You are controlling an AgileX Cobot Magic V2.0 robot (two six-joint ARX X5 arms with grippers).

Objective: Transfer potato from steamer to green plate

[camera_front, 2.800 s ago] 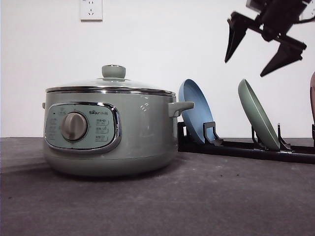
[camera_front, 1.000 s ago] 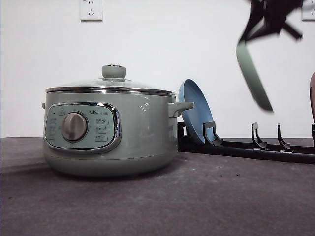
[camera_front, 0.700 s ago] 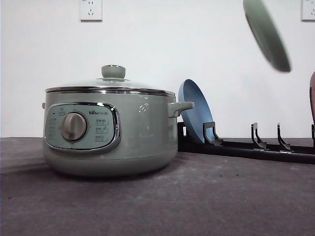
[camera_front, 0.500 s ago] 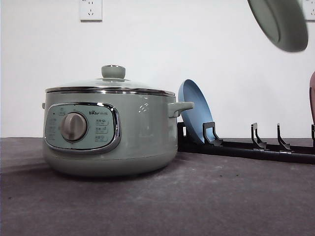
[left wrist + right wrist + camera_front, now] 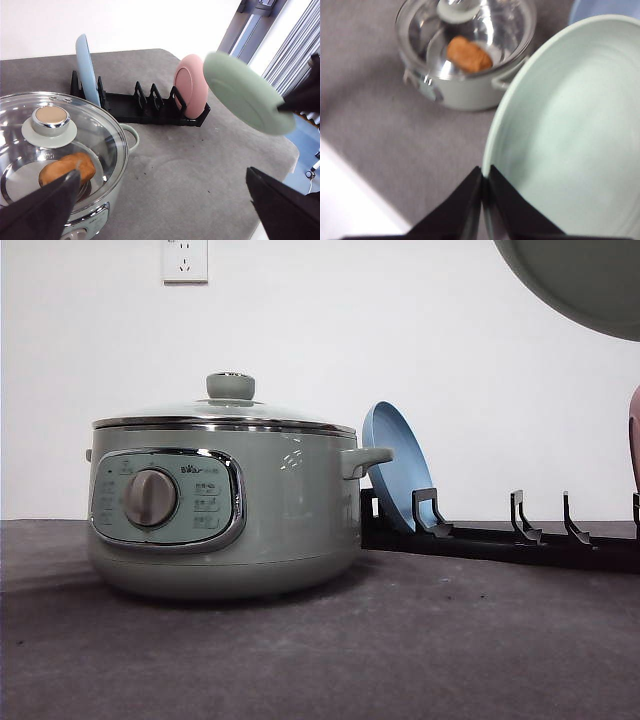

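The steamer [image 5: 225, 505] stands at the table's left with its glass lid [image 5: 50, 117] on. Through the glass, the orange-brown potato [image 5: 67, 170] [image 5: 468, 55] lies inside. The green plate [image 5: 590, 280] [image 5: 245, 92] hangs high in the air at the right, tilted. My right gripper [image 5: 485, 172] is shut on the green plate's rim [image 5: 575, 140]. My left gripper [image 5: 161, 172] hovers above the steamer's [image 5: 120, 150] right side, wide open with nothing between its fingers.
A black plate rack [image 5: 500, 540] [image 5: 145, 107] sits behind and right of the steamer, holding a blue plate [image 5: 395, 475] [image 5: 86, 62] and a pink plate [image 5: 192, 92]. The grey table's edge [image 5: 280, 165] lies close beyond the rack's right end.
The right gripper, open above the rack 2.8 s ago, has taken the green plate out of its slot. The plate has risen up and to the right, turning as it goes.
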